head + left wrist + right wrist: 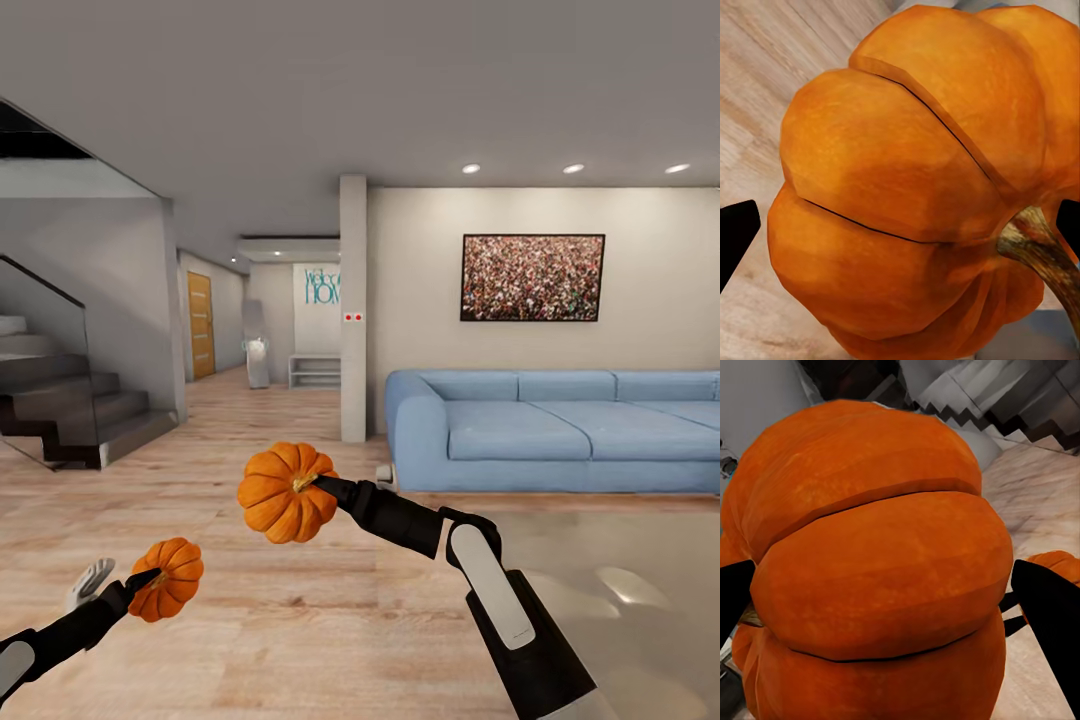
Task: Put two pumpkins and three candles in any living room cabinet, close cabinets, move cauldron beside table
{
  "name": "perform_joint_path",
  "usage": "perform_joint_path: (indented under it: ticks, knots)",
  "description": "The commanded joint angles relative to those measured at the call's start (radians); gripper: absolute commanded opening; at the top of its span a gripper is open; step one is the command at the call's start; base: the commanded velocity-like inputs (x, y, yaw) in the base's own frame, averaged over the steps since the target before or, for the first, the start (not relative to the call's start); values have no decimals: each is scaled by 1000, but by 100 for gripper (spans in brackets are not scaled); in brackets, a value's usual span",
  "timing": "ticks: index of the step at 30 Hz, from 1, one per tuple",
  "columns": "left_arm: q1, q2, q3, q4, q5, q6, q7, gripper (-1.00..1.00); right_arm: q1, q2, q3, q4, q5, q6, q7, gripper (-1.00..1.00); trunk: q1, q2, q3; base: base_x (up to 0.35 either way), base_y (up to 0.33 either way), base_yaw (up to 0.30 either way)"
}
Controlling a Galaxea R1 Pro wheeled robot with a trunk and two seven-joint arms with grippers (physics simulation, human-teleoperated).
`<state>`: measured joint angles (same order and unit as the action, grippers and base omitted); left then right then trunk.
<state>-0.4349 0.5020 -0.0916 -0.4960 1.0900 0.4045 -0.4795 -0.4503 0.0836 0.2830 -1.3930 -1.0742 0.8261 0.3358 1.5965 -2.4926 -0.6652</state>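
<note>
I hold two bright-orange ribbed pumpkins above the wooden floor. My left gripper [150, 581] is shut on the smaller-looking pumpkin [168, 578] at the lower left of the head view. In the left wrist view that pumpkin [900, 187] sits between the black fingertips [735, 236], its stem to one side. My right gripper [320, 486] is shut on the other pumpkin [285, 493] near the centre, gripping across its body. In the right wrist view this pumpkin [877, 562] lies between the fingers [1050, 619]. The table's grey glossy top [620, 585] lies at the lower right.
A long blue sofa [560, 430] stands against the back wall on the right, under a framed picture [532, 277]. A white pillar [353, 310] rises beside it. Dark stairs [70, 405] climb at the left, and a hallway with an orange door [200, 325] runs behind.
</note>
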Motion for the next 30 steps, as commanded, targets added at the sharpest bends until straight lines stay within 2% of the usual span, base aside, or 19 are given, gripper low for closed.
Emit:
perform_joint_path:
  ticks: [1,18,30]
  knots:
    - [-1,1,-5,1,9,4,-1,-100,-1,1,-1,0,3,4,3,-100,-4,7,2,0,0,0]
    - [-1,2,-5,1,9,4,-1,-100,-1,-6,-1,0,2,4,8,-100,-69,126,54,0,0,0]
    - [-1,3,-5,1,9,4,-1,-100,-1,-7,-2,0,0,4,11,-100,-115,210,79,0,0,0]
